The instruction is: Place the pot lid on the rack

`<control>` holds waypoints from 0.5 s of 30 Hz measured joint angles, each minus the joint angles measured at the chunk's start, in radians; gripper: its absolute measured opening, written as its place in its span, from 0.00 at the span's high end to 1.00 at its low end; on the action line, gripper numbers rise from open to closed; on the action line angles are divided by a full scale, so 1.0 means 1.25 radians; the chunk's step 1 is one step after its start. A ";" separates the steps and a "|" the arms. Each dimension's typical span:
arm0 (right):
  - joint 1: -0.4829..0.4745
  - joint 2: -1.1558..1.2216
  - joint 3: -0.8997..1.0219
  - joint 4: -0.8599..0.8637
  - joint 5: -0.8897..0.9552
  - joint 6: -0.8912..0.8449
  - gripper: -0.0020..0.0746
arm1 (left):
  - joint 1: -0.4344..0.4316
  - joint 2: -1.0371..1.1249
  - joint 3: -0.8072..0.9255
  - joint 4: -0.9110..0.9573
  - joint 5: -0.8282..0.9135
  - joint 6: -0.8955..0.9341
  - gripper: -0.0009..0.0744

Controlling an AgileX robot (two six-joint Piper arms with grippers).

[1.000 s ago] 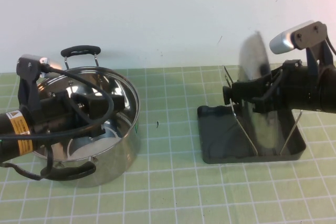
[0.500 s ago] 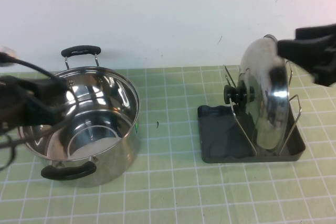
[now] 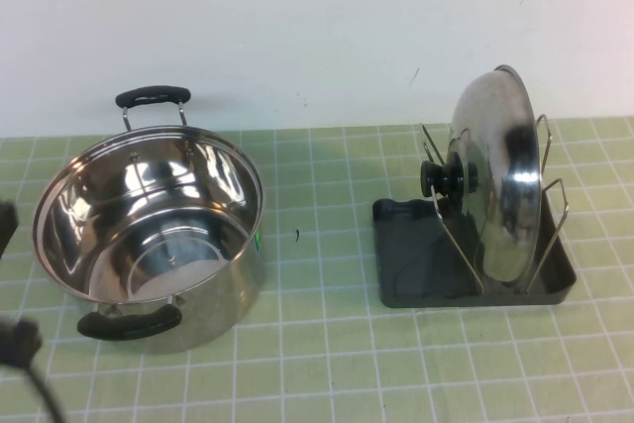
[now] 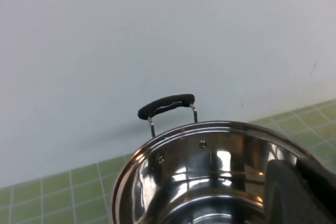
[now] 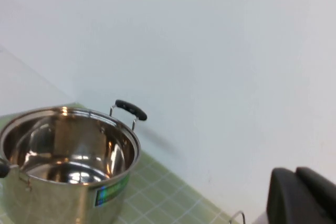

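Observation:
The pot lid [image 3: 500,185] stands on edge in the rack [image 3: 416,255], leaning between the wire loops [image 3: 551,207], with its black knob [image 3: 444,177] facing left. No gripper touches it. My right gripper [image 5: 296,182] is out of the high view; in the right wrist view its fingers lie together with nothing between them, up above the table, and one wire loop [image 5: 237,216] shows just below it. My left gripper [image 4: 298,182] is shut and empty, near the rim of the steel pot [image 4: 210,161].
The open steel pot [image 3: 149,235] with two black handles stands at the left on the green grid mat; it also shows in the right wrist view [image 5: 68,156]. A dark piece of my left arm [image 3: 12,342] shows at the bottom left corner. A white wall is behind.
My right gripper has let go of the lid and drawn back out of the high view. The lid stays standing in the rack. My left arm has pulled back from over the pot.

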 joint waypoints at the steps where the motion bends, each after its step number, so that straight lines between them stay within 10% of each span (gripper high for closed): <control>1: -0.001 -0.037 0.023 0.005 0.000 -0.004 0.97 | 0.000 -0.036 0.017 0.002 0.006 -0.006 0.99; 15: -0.001 -0.240 0.197 0.016 -0.042 -0.006 0.98 | 0.000 -0.341 0.183 0.006 -0.079 -0.030 0.99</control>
